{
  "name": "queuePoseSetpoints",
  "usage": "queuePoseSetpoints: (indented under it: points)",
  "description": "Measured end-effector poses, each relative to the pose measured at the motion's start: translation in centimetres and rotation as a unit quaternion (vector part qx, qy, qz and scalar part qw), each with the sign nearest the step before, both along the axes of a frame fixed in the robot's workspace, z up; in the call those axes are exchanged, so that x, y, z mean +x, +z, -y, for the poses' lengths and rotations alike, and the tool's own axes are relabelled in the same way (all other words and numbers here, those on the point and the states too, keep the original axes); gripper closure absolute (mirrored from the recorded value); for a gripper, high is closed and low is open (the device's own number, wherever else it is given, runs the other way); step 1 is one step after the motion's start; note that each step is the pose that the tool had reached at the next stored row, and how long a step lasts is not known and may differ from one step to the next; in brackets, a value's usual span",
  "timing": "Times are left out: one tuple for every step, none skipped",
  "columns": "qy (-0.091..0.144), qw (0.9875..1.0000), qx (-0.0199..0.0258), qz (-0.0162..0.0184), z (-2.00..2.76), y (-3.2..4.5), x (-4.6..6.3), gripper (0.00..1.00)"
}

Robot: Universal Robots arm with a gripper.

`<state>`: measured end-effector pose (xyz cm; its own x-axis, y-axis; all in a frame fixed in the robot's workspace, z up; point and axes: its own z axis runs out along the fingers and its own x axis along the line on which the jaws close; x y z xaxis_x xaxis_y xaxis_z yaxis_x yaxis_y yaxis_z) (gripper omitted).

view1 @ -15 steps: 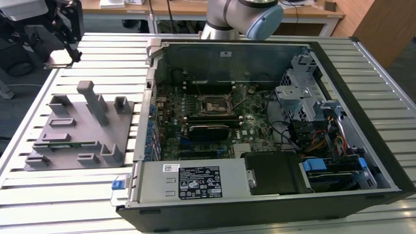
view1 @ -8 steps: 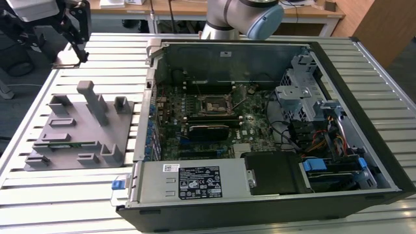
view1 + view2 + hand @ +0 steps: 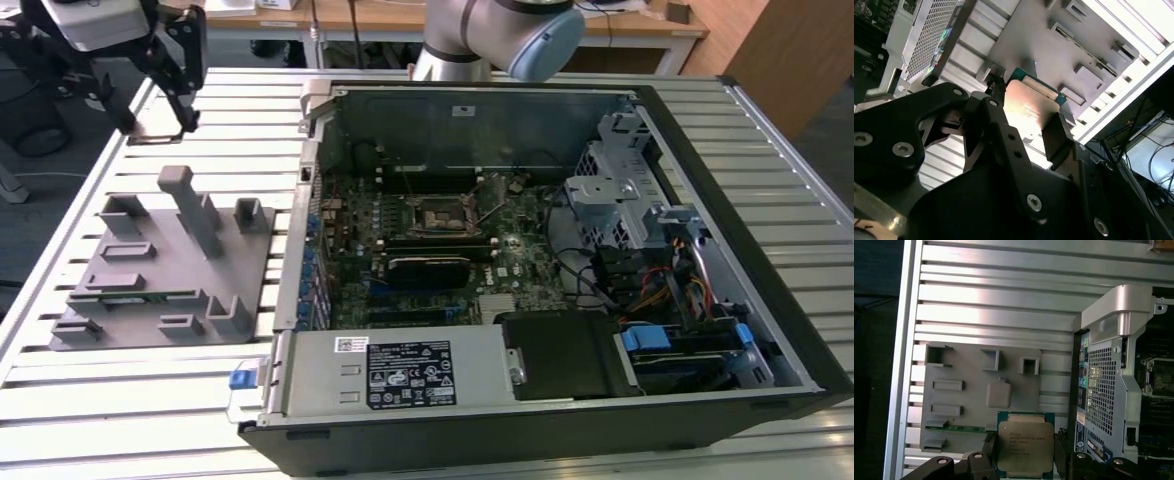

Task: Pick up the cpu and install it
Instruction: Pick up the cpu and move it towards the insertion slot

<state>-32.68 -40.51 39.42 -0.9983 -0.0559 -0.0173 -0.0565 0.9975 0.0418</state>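
Arm [image 3: 514, 35] is standing at the far side and reaching over to the exterior view's left. Wrist [image 3: 100, 22] is sitting high, with gripper [image 3: 158, 122] hanging fingers-down. In both wrist views the two black fingers [image 3: 988, 445] are pinching the cpu [image 3: 1025, 445] by opposite edges, jaws closing flat against it and holding it level

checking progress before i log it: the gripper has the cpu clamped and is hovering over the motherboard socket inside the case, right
Not quite. The gripper does have the cpu clamped, but it is not over the socket inside the case. The exterior view shows it outside the computer case, above the slatted table just beyond the grey holder tray.
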Motion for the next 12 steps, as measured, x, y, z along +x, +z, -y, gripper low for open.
queuePoseSetpoints:
  points:
    - [0.0, 1.0, -0.0001, -0.0001, 0.07, -0.02, 0.2, 0.46]
    - [0.0, 1.0, 0.0, 0.0, 0.1, -0.05, 0.5, 0.46]
    - [0.0, 1.0, -0.0001, 0.0, 0.1, -0.07, 0.9, 0.46]
    - [0.0, 1.0, 0.0, 0.0, 0.1, -0.09, 1.4, 0.46]
    - [0.0, 1.0, -0.0001, -0.0001, 0.1, -0.1, 1.8, 0.46]
    - [0.0, 1.0, -0.0001, -0.0001, 0.11, -0.12, 2.3, 0.46]
    - [0.0, 1.0, -0.0001, -0.0001, 0.11, -0.14, 2.7, 0.46]
    - [0.0, 1.0, 0.0, -0.0001, 0.11, -0.16, 3.2, 0.46]
    - [0.0, 1.0, 0.0, -0.0001, 0.11, -0.18, 3.6, 0.46]
    - [0.0, 1.0, -0.0001, -0.0002, 0.11, -0.18, 4.0, 0.46]
    - [0.0, 1.0, -0.0001, -0.0002, 0.11, -0.2, 4.4, 0.46]
    - [0.0, 1.0, 0.0, -0.0001, 0.11, -0.22, 4.7, 0.46]
